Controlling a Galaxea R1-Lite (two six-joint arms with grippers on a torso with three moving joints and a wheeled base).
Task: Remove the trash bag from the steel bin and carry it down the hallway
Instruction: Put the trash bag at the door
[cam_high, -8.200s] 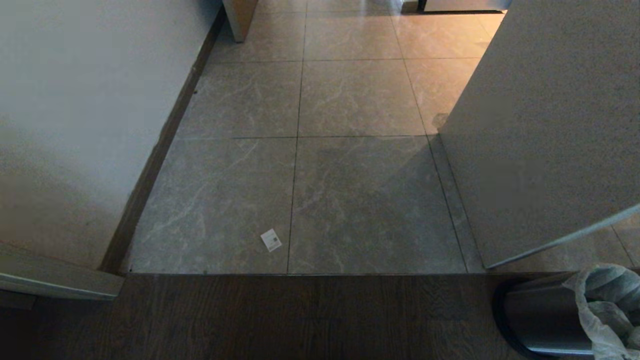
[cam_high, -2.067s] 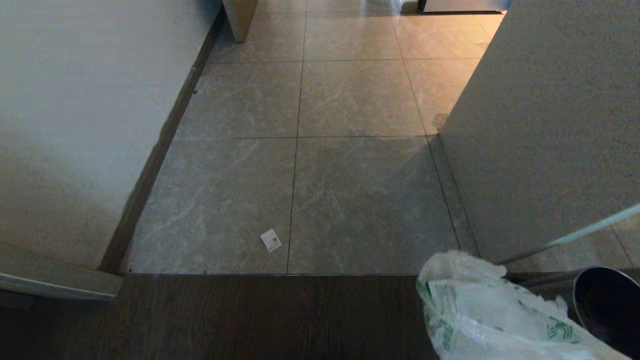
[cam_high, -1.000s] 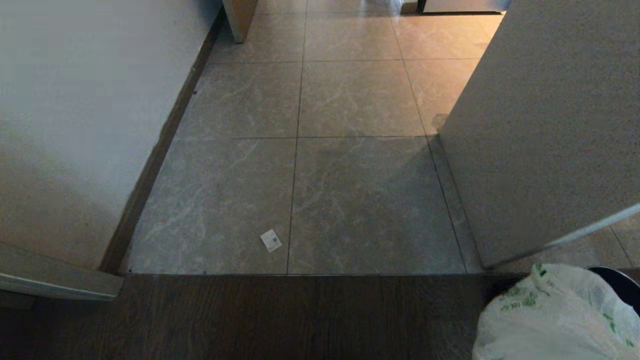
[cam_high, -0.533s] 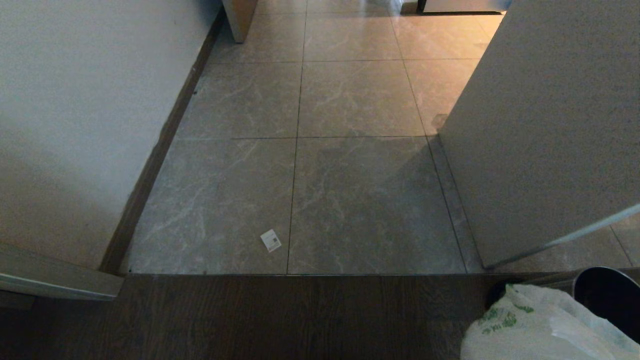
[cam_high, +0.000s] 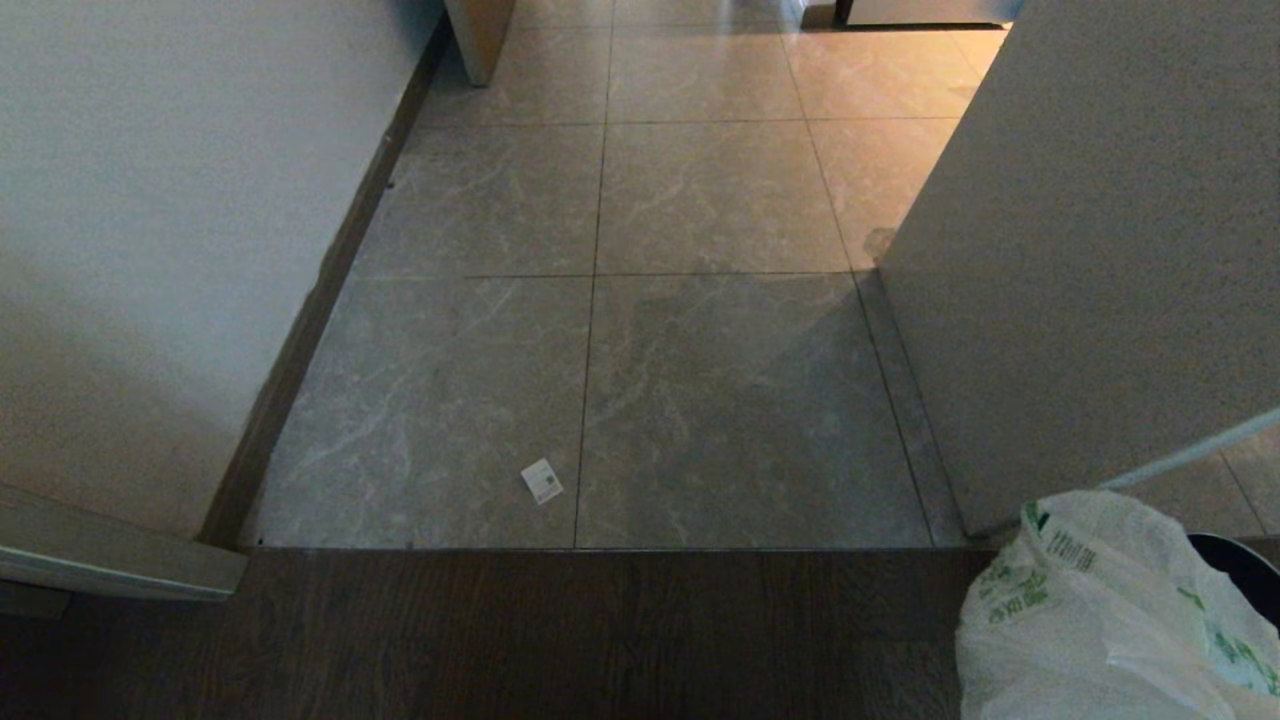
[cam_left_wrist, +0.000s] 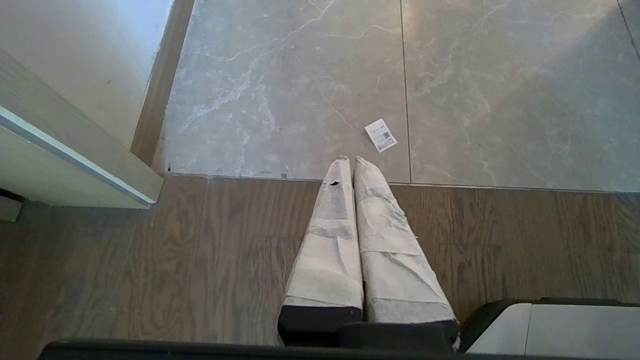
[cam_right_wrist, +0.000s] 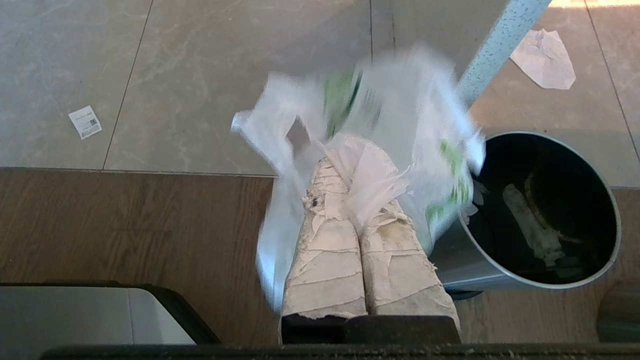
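Glossy beige marble-look tiles of the hallway (cam_high: 600, 200) stretch away from a dark wood-grain floor strip (cam_high: 500, 640), with a small white paper scrap (cam_high: 542, 481) lying just beyond the seam. Beside that seam stands the round brushed-steel bin with its dark rim (cam_right_wrist: 545, 220), open and showing a pale, elongated scrap inside. The thin crinkly white plastic bag with green printing (cam_right_wrist: 380, 135) hangs clear of the bin, just beside its rim, pinched in the right pincer (cam_right_wrist: 350, 175), whose taped fingers are pressed tight on the bunched plastic. The left pincer (cam_left_wrist: 350, 162) is closed on nothing, over the wood strip. The lift looks done; carrying well likely means keeping the bag high and clear of the bin's rim, gripping firmly, and driving off smoothly so it does not swing.
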